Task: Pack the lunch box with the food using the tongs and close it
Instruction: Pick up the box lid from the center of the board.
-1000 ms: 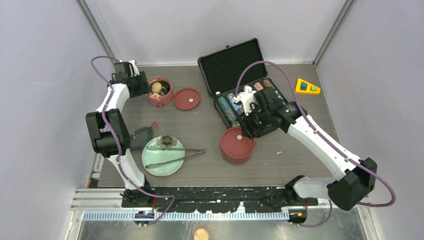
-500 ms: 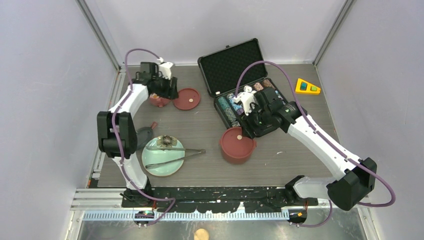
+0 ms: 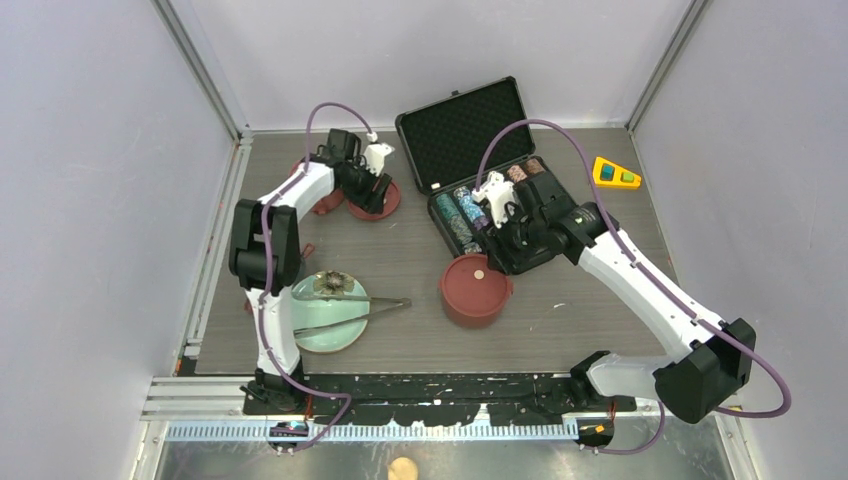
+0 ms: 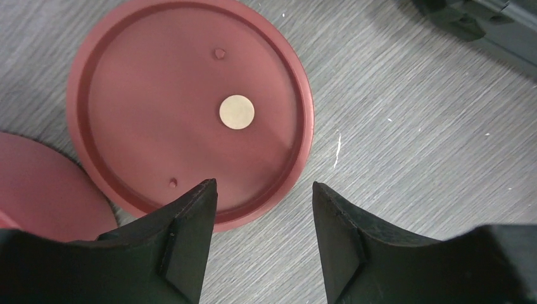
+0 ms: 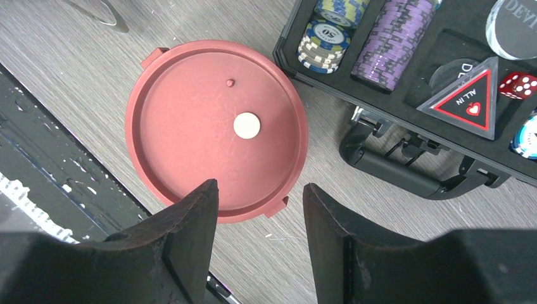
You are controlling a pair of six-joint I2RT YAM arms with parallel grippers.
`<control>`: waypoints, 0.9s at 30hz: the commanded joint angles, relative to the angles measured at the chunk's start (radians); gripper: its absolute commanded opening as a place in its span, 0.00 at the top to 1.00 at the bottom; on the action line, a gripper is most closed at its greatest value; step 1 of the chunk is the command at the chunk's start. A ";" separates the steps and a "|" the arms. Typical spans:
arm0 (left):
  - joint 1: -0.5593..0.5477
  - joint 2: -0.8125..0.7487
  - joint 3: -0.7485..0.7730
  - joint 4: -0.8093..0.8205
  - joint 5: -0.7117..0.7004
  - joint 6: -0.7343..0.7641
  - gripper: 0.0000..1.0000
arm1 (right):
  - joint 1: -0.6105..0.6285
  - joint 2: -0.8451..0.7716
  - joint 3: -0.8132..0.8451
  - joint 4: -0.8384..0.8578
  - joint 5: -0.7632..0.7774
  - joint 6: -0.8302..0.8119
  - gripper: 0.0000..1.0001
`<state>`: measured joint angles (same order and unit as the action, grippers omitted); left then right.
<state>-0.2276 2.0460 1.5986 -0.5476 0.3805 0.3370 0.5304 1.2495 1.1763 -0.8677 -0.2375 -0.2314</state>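
The lunch box stands in parts. One maroon tier [image 3: 476, 290] with its flat lid on [image 5: 215, 126] sits mid-table. Another tier [image 3: 325, 205] at the back left is mostly hidden under my left arm. A loose flat red lid [image 4: 190, 107] lies beside it. My left gripper [image 4: 263, 190] hangs open and empty over that lid's near rim [image 3: 385, 208]. My right gripper [image 5: 259, 190] is open and empty just above the lidded tier's edge. The silver tongs [image 3: 355, 308] lie across the pale green plate [image 3: 318, 335], next to a dark food piece [image 3: 330, 283].
An open black case [image 3: 465, 125] of poker chips [image 5: 392, 38] stands behind the right gripper, its handle [image 5: 405, 171] toward the lidded tier. A yellow wedge [image 3: 613, 173] lies at the back right. Grey walls close in on three sides.
My left arm swung right, from over the open back-left tier to above the loose flat lid, and its jaws stayed apart. The right arm hardly moved.
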 commanded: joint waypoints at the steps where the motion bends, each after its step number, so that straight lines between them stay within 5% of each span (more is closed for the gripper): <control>1: -0.027 0.021 0.041 -0.028 -0.031 0.058 0.41 | -0.016 -0.057 0.011 0.036 0.016 0.013 0.43; 11: -0.070 0.061 0.024 -0.025 -0.062 0.088 0.50 | -0.033 -0.065 0.008 0.036 0.004 0.020 0.43; 27: -0.101 -0.026 -0.050 -0.010 -0.107 0.109 0.90 | -0.037 -0.060 0.012 0.035 0.000 0.023 0.43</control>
<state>-0.3271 2.1002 1.5631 -0.5659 0.2871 0.4358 0.4995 1.2083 1.1763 -0.8623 -0.2340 -0.2245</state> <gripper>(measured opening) 0.148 0.567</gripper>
